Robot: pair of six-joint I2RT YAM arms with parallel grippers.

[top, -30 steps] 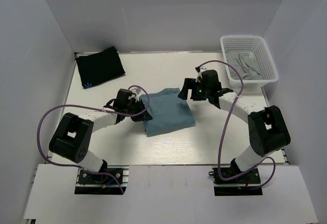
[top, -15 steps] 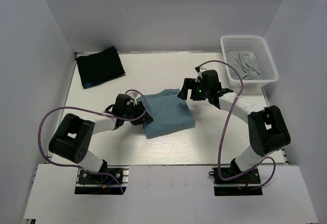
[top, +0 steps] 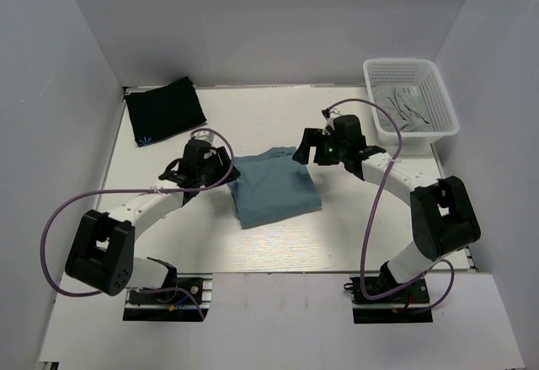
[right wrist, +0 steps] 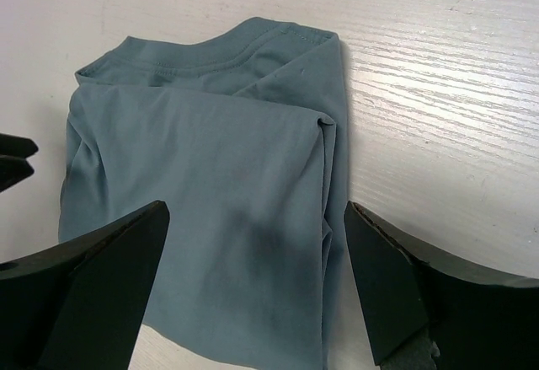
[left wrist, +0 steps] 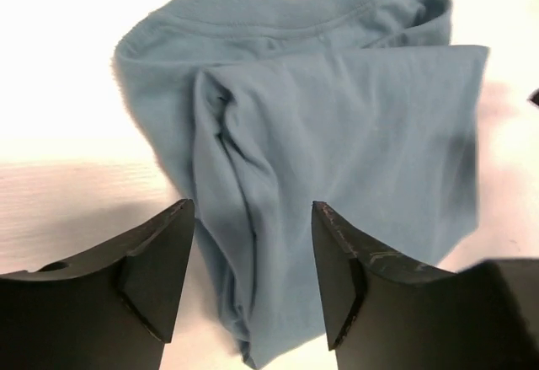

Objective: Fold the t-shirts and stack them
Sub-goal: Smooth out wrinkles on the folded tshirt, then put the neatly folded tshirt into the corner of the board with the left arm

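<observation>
Folded teal tee lies mid-desk, black tee in the far-left corner. At the teal tee's edges, left fingers part-open, right fingers wide; both empty.

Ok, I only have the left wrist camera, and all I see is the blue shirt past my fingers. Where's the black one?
Observer: The black t-shirt lies folded flat at the far left corner of the table, well apart from the teal t-shirt.
Operator: And what is the other arm doing?
Observer: The right gripper is open and holds nothing, at the teal t-shirt's far right corner.
</observation>
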